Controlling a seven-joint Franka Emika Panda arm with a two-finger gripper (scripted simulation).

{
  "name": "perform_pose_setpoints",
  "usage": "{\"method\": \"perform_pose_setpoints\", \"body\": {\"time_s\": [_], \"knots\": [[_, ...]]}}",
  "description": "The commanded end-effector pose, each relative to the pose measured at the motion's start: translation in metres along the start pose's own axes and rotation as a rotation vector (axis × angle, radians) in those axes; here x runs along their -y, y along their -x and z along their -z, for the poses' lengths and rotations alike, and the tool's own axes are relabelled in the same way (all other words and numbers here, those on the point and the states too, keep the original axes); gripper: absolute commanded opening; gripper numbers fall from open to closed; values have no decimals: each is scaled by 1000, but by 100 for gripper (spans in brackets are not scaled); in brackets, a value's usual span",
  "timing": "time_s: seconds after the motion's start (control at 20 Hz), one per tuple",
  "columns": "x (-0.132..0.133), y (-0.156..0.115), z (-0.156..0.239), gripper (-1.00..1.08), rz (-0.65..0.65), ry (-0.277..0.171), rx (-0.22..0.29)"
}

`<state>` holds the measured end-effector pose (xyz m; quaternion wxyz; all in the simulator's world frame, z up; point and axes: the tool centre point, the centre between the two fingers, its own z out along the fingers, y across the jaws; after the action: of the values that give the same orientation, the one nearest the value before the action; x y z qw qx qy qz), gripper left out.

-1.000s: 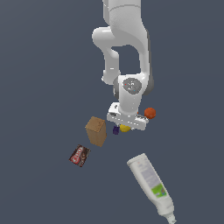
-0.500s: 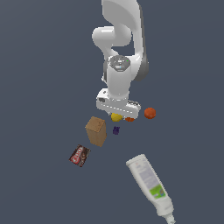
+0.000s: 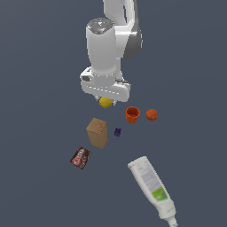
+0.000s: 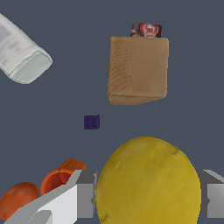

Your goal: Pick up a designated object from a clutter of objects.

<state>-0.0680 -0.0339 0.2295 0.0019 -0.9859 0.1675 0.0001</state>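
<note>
The designated object, a yellow roundish lump, hangs in the air under the arm's hand. My gripper is shut on it, one grey finger pressing each side. The rest of the clutter of objects lies below on the dark floor: brown box, orange cup, orange ball, purple piece, white labelled bottle and dark red packet.
The bottle lies on its side toward the exterior view's lower right. The box stands upright between the packet and the purple piece. The arm's white body rises above the hand.
The arm has risen, carrying the yellow lump up and away from the floor, to the exterior view's left of the cup. The other objects have stayed put.
</note>
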Motion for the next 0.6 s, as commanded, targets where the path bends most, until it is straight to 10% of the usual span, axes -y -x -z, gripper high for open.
{"method": "perform_pose_setpoints", "body": {"time_s": [0.0, 0.55], "knots": [[-17, 1, 25, -100, 0, -1, 0], [-84, 3, 122, -100, -1, 1, 0]]}}
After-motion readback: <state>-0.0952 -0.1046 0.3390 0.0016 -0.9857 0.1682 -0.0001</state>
